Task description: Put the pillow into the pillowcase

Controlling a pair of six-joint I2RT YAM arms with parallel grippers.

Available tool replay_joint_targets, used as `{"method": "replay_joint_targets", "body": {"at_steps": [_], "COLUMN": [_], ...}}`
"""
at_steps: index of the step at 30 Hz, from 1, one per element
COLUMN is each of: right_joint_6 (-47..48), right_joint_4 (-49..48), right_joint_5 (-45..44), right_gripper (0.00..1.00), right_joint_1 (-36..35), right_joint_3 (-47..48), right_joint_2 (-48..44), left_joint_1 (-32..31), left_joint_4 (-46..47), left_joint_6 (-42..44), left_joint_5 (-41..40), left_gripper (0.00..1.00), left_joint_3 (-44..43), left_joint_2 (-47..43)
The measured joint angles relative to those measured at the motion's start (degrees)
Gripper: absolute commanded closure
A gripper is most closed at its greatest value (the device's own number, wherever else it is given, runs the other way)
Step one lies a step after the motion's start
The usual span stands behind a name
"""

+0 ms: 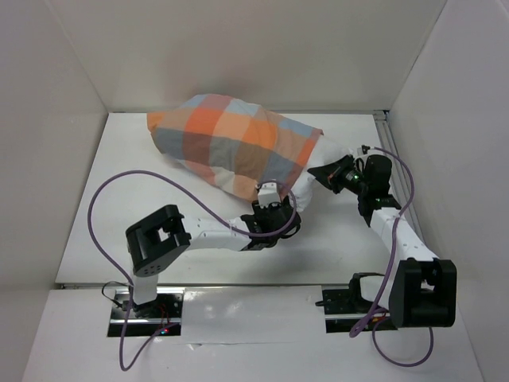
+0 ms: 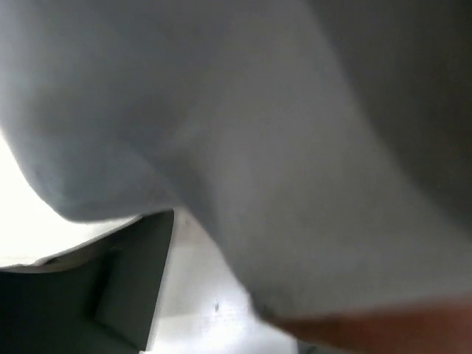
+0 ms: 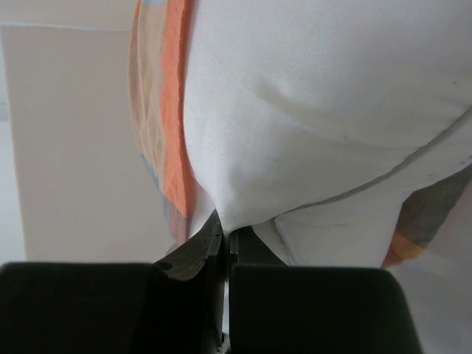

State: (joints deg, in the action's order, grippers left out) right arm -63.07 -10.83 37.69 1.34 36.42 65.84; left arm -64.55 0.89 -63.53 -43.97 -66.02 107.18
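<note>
The checked orange, blue-grey and tan pillowcase (image 1: pixel 231 143) lies at the back middle of the table and covers most of the white pillow (image 1: pixel 322 155), whose right end sticks out. My right gripper (image 1: pixel 322 177) is shut on a fold of that bare end; in the right wrist view its tips (image 3: pixel 225 232) pinch the white pillow (image 3: pixel 310 110) beside the pillowcase edge (image 3: pixel 173 110). My left gripper (image 1: pixel 270 193) sits at the pillowcase's near edge. In the left wrist view, blurred pale cloth fills the frame. One dark finger (image 2: pixel 133 280) stands far out to the left and the other is hidden. An orange strip of pillowcase (image 2: pixel 383 328) shows at the bottom.
White walls enclose the white table (image 1: pixel 119 199) on the left, back and right. A metal rail (image 1: pixel 387 139) runs along the right wall. Purple cables (image 1: pixel 103 191) loop over the table from both arms.
</note>
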Motion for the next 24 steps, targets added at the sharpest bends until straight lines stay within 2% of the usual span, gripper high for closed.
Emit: {"method": "replay_joint_targets", "body": {"at_steps": [1,3,4,12,17,20,24], "right_joint_6": [0.26,1.07,1.36,1.07,-0.28,-0.11,1.22], "right_joint_4": [0.55,1.46,2.01,2.67,1.36,1.11,2.16], "right_joint_5": [0.13,0.33,0.5,2.25,3.91,5.84,4.07], "right_gripper": [1.0,1.0,1.0,1.0,1.0,1.0,1.0], "right_joint_1": [0.02,0.02,0.07,0.52,0.55,-0.52,-8.04], "right_joint_3": [0.37,1.09,1.42,1.84,1.84,1.84,1.79], "right_joint_2": [0.31,0.83,1.05,1.84,3.58,3.69,2.05], "left_joint_1": [0.44,1.31,1.79,4.02,2.03,1.05,1.14], "left_joint_4": [0.42,0.94,0.81,-5.42,-12.9,-17.2,-21.75], "left_joint_6": [-0.02,-0.76,-1.4,-2.93,-5.53,-5.79,-2.82], "left_joint_5": [-0.31,-1.11,-1.49,-4.52,-5.7,-5.84,-5.64], "left_gripper": [0.57,0.81,1.0,1.0,1.0,1.0,1.0], "left_joint_3": [0.0,-0.04,-0.13,1.05,9.57,11.37,9.81], "left_joint_2": [0.33,1.07,1.42,-0.48,-15.34,-24.41,-30.88]}}
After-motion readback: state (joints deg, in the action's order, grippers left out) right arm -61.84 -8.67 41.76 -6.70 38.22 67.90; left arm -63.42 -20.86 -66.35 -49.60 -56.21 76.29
